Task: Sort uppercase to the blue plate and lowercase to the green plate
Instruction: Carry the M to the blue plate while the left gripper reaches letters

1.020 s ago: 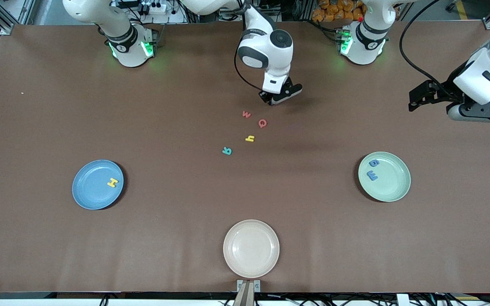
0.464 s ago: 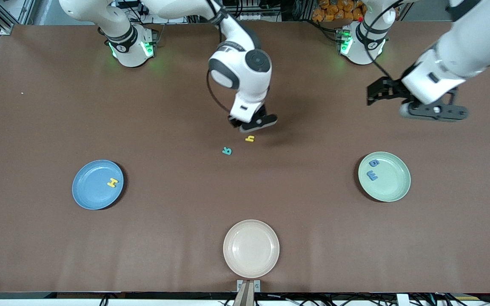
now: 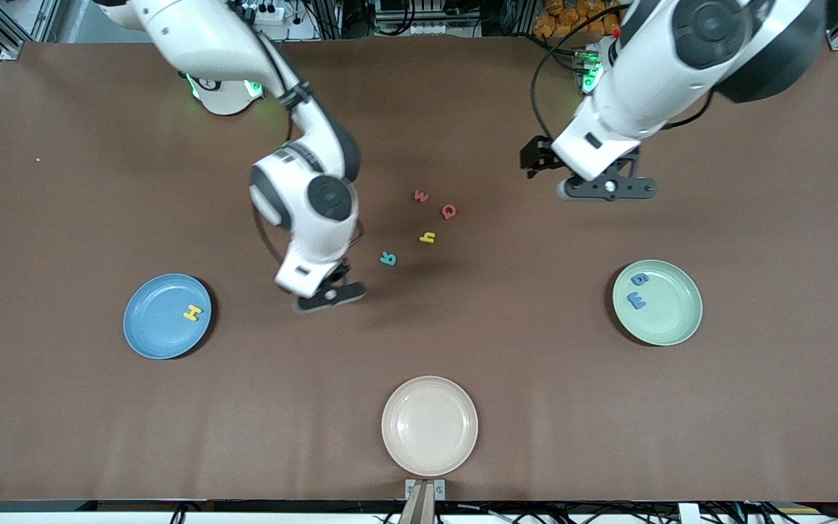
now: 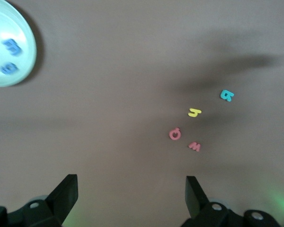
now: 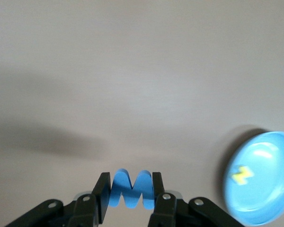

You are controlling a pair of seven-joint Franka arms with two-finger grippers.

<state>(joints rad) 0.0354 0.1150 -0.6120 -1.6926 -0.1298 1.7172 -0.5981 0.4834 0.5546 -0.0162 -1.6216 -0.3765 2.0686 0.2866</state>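
While both arms hang over the brown table (image 3: 70,407), the parts stand as follows, each placed against the cream plate (image 3: 429,426) at the camera-side edge.

Right gripper (image 5: 128,196): over bare table between the blue plate and the loose letters, farther from the camera than the cream plate; its fingers are clamped on the blue W (image 5: 131,189), which stands upright between them.

Left gripper (image 4: 131,196): over bare table toward the left arm's end, much farther from the camera than the cream plate; its fingers are spread wide with nothing between them.

Blue plate (image 3: 153,331): toward the right arm's end, farther from the camera than the cream plate; yellow H (image 3: 192,313) lies in it.

Green plate (image 3: 670,320): toward the left arm's end, farther from the camera than the cream plate; blue g (image 3: 640,279) and blue m (image 3: 636,300) lie in it, side by side.

Loose letters: teal R (image 3: 388,257), yellow h (image 3: 427,237), red Q (image 3: 449,212) and red w (image 3: 421,196) lie on the table mid-width, well farther from the camera than the cream plate, apart from one another.
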